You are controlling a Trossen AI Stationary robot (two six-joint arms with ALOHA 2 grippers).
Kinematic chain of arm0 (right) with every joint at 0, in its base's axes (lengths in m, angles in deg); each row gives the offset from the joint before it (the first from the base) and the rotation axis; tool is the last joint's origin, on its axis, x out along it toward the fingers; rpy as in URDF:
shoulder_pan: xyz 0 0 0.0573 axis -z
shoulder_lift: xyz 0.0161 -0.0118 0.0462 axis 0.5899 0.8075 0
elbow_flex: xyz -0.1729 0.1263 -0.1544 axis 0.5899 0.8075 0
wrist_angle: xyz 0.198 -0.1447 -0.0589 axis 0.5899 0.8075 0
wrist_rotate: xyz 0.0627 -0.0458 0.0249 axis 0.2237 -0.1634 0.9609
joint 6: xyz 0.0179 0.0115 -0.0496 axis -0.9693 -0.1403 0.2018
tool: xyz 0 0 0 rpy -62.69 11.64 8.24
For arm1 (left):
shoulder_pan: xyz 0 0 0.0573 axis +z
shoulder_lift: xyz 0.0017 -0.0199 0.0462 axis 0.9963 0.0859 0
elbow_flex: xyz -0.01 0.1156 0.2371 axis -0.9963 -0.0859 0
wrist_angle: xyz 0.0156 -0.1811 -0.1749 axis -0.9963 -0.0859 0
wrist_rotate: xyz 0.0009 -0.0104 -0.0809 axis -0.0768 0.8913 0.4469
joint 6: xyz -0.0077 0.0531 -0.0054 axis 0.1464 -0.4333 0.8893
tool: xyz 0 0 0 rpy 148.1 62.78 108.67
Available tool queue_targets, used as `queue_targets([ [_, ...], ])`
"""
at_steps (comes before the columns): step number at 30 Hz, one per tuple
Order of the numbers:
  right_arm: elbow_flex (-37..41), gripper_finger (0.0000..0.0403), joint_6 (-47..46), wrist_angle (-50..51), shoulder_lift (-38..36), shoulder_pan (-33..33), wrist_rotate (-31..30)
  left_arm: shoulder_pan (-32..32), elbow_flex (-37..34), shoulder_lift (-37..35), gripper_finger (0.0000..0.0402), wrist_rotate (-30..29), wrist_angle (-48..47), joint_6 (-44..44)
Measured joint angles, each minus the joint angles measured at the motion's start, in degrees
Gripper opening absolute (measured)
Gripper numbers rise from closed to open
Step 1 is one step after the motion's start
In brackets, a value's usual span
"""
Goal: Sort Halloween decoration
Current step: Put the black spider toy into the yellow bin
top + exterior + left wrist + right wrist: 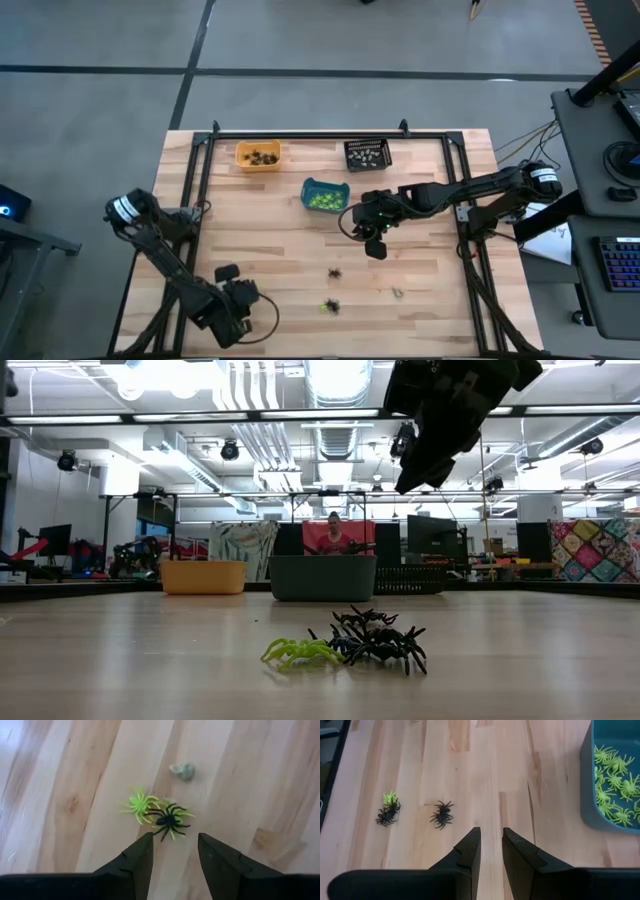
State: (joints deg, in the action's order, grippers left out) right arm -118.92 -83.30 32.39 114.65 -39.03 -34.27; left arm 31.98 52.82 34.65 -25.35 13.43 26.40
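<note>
Most of the sorting looks done: my teal bin (325,195) holds lime spiders, and the orange bin (257,155) and black bin (367,154) hold theirs. Left on the surface (270,250), below the teal bin: a lone black spider (334,272), a green-and-black tangled pair (329,306) and a pale piece (397,293). My left claw (174,851) stands open and empty just short of the pair; my right claw (491,851), narrowly parted, holds nothing beside the teal bin.

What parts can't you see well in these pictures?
- Orange bin, high view: contents too small to tell apart.
- Black bin, low view: mostly hidden behind the teal bin.
- Pale trinket, left wrist view: too blurred to name.
- Right gripper, low view: dark silhouette, fingers unclear.
</note>
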Motion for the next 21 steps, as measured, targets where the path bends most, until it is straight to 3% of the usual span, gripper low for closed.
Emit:
queue_targets([
  [14,0.0,0.0068,-0.6,-0.7,0.0,0.0,0.0,-0.1,-0.4,3.8,0.0139,-2.6,0.6,0.4],
  [21,0.0,0.0068,-0.6,-0.7,0.0,0.0,0.0,-0.1,-1.9,3.8,0.0114,-2.5,1.7,1.8],
])
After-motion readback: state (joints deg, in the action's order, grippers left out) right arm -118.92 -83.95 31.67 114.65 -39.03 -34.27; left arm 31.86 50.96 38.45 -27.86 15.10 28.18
